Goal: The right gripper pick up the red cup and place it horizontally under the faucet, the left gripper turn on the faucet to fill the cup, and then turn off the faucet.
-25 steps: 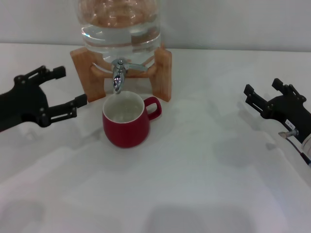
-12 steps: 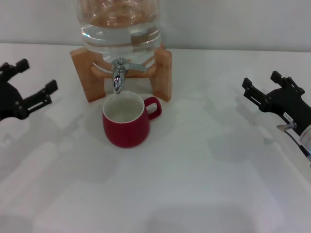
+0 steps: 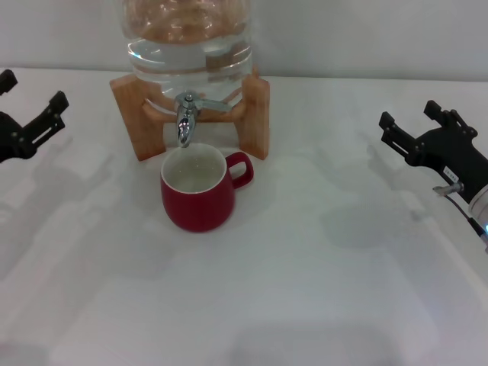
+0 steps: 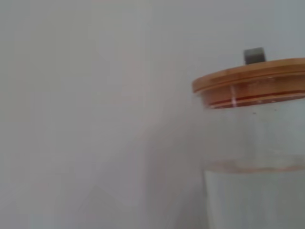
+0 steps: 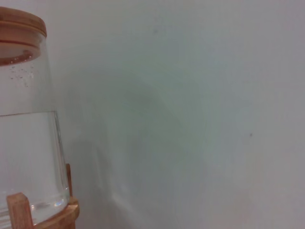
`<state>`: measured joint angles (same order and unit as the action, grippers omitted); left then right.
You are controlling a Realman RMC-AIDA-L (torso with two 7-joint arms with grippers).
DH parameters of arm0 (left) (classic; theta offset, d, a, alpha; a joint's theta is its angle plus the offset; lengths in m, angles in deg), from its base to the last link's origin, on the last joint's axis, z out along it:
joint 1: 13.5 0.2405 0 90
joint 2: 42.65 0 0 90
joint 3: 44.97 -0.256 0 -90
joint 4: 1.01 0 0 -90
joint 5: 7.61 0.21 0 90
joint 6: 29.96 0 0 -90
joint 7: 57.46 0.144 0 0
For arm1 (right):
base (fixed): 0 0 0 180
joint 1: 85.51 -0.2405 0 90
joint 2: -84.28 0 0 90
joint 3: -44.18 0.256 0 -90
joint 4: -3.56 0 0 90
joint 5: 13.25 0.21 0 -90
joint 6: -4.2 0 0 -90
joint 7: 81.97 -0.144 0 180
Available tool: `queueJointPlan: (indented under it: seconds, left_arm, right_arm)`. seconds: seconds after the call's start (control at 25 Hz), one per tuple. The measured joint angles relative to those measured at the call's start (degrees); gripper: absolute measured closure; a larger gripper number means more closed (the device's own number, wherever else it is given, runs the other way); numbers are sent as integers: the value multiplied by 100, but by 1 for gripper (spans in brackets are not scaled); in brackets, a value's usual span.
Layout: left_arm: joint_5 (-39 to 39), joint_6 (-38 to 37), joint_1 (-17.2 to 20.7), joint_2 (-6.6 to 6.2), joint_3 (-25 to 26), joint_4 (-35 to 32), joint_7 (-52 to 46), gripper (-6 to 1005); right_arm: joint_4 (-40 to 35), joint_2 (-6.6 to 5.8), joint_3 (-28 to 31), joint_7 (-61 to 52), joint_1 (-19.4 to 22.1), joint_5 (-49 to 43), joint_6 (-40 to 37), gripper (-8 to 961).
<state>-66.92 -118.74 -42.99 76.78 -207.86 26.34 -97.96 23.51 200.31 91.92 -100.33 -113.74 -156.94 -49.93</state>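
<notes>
The red cup (image 3: 200, 191) stands upright on the white table right under the spout of the chrome faucet (image 3: 187, 116), its handle to the right. No stream of water shows. The faucet is fitted to a clear water jug (image 3: 187, 42) on a wooden stand (image 3: 136, 114). My left gripper (image 3: 30, 103) is open and empty at the far left edge, well away from the faucet. My right gripper (image 3: 412, 126) is open and empty at the far right, away from the cup. The wrist views show only the jug (image 4: 257, 157) (image 5: 24, 138) and a wall.
A white wall runs behind the table. The jug's wooden lid (image 4: 250, 81) shows in the left wrist view. The white tabletop (image 3: 305, 290) spreads in front of and beside the cup.
My left gripper has drawn back to the left, away from the faucet, to the picture's edge. My right gripper has shifted slightly. The cup has not moved.
</notes>
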Motion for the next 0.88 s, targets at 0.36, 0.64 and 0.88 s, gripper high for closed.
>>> queueJointPlan:
  seconds: [0.36,0.64,0.88]
  left_arm:
    - [-91,337,87,-15,-7,-621,318,113]
    - [49,366,201,-2,-7,-867,407,113]
    - [76,371,359,-1,-7,-1124,627,113]
  right_arm:
    - [-70,4,28,10,-2,-35,-47,95]
    - [-81,-8,-138,31,-46,-76,-72,95]
    - [-133,14,-230,159,-157,-82,-94,96]
